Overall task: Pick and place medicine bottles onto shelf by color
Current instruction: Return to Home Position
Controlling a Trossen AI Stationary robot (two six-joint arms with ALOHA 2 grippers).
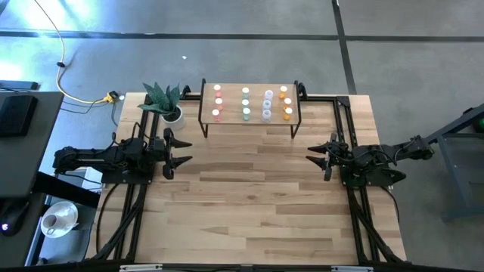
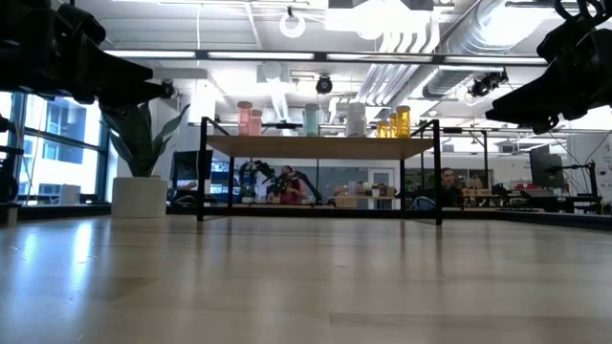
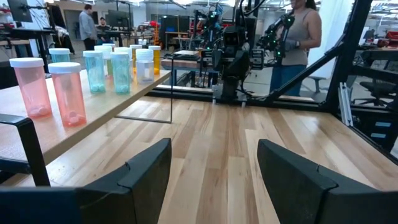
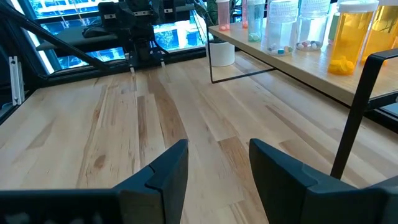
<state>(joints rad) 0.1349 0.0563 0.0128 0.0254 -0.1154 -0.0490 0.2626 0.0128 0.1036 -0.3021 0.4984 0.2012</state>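
Observation:
The shelf (image 1: 249, 121), a light-wood board on thin black legs, stands at the table's far middle. On it the medicine bottles stand upright in four rows by colour: pink (image 1: 217, 102), green (image 1: 246, 103), clear (image 1: 267, 104) and orange (image 1: 286, 103). The low view shows them as pink (image 2: 251, 118), green (image 2: 312, 118), clear (image 2: 355, 118) and orange (image 2: 397, 122). My left gripper (image 1: 181, 149) (image 3: 214, 180) hovers at the table's left, open, with nothing between its fingers. My right gripper (image 1: 316, 155) (image 4: 219, 168) hovers at the table's right, open too, holding nothing.
A potted plant (image 1: 166, 102) in a white pot stands left of the shelf. Black frame rails (image 1: 344, 121) run along the table's sides. Bare wooden tabletop (image 1: 249, 189) lies between the arms. A person (image 3: 298, 37) stands beyond the table.

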